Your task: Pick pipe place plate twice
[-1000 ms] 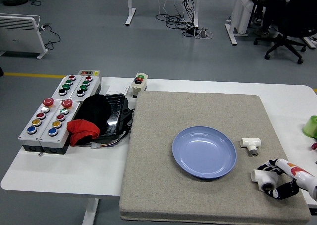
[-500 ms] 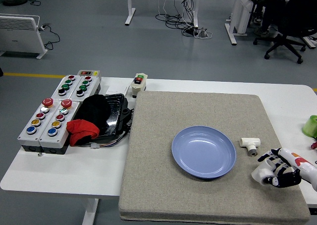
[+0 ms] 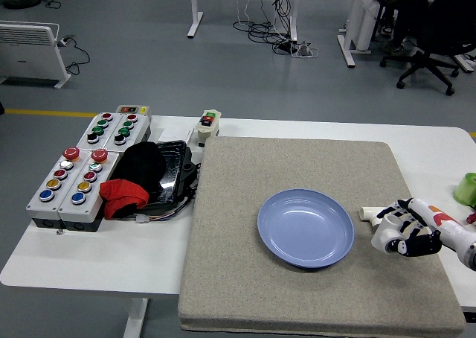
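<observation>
Pipe (image 3: 381,237) is off the mat (image 3: 297,167) now, clamped in the right hand (image 3: 405,235), fingers curled round it. Since a sec ago it's been lifted and carried left, now nr the plate (image 3: 306,228) rim. 2nd pipe (image 3: 367,214) lies just behind, partly hidden. Looks like 1st drop is close.
</observation>
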You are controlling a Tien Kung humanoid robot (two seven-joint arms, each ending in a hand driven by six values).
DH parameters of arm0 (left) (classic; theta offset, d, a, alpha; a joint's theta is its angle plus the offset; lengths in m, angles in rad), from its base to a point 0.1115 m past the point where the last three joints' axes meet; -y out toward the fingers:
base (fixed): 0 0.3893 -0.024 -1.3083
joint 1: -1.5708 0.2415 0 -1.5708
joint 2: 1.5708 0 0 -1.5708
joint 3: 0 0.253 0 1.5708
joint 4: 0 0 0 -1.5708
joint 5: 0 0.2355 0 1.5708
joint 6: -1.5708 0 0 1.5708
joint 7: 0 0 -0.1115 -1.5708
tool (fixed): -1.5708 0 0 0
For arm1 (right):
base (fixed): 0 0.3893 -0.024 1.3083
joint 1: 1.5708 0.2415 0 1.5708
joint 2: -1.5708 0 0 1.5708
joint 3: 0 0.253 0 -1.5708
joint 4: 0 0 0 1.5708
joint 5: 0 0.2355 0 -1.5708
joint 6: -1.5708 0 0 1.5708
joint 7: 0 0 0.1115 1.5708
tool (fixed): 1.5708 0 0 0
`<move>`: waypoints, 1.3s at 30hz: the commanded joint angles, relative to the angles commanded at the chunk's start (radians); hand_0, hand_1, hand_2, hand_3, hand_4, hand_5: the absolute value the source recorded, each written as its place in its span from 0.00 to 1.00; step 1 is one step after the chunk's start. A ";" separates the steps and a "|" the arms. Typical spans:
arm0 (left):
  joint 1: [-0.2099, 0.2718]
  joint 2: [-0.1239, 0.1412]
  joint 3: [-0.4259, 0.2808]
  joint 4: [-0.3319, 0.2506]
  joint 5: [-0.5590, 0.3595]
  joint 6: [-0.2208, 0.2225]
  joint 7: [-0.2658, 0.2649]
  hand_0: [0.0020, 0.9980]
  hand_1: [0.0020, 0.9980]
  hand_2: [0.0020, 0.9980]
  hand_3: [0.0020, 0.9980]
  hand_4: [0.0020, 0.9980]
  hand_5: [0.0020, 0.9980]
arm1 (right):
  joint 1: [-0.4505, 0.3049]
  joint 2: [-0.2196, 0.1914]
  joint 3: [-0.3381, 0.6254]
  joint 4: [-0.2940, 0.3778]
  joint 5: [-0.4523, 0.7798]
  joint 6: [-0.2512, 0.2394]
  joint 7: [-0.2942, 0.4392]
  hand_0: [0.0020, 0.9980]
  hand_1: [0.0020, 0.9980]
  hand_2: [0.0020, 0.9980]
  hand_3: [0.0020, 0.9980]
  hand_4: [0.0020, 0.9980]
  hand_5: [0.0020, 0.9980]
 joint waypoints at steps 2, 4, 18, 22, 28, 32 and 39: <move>-0.001 0.000 0.001 0.000 -0.001 0.000 0.000 0.63 0.60 0.62 0.62 0.31 1.00 | 0.028 0.008 -0.017 -0.010 -0.007 -0.001 0.000 0.34 0.45 0.47 0.64 0.66 0.19; -0.001 0.001 0.001 0.000 -0.003 0.000 0.000 0.63 0.60 0.62 0.62 0.31 1.00 | 0.059 0.017 -0.037 -0.024 -0.014 -0.001 -0.001 0.35 0.45 0.47 0.64 0.64 0.20; -0.002 0.002 0.008 -0.001 -0.014 0.003 -0.001 0.63 0.60 0.62 0.62 0.31 1.00 | 0.287 0.076 -0.233 -0.257 -0.040 0.016 0.010 0.37 0.46 0.47 0.64 0.63 0.20; -0.002 0.002 0.009 -0.001 -0.015 0.005 -0.001 0.63 0.60 0.61 0.62 0.31 1.00 | 0.322 0.088 -0.280 -0.310 -0.056 0.019 0.012 0.39 0.48 0.49 0.65 0.63 0.20; -0.002 0.002 0.011 -0.002 -0.019 0.005 -0.002 0.63 0.60 0.61 0.62 0.31 1.00 | 0.335 0.088 -0.305 -0.333 -0.102 0.003 0.026 0.65 0.68 0.65 0.71 0.63 0.20; -0.001 0.002 0.009 -0.002 -0.016 0.005 0.000 0.63 0.60 0.61 0.62 0.31 1.00 | 0.339 0.084 -0.308 -0.329 -0.124 0.002 0.025 0.65 0.68 0.65 0.71 0.63 0.20; 0.005 0.001 0.002 -0.002 -0.009 0.006 0.004 0.63 0.59 0.61 0.62 0.31 1.00 | 0.338 0.087 -0.307 -0.321 -0.144 0.009 0.026 0.97 0.91 1.00 0.94 0.65 0.19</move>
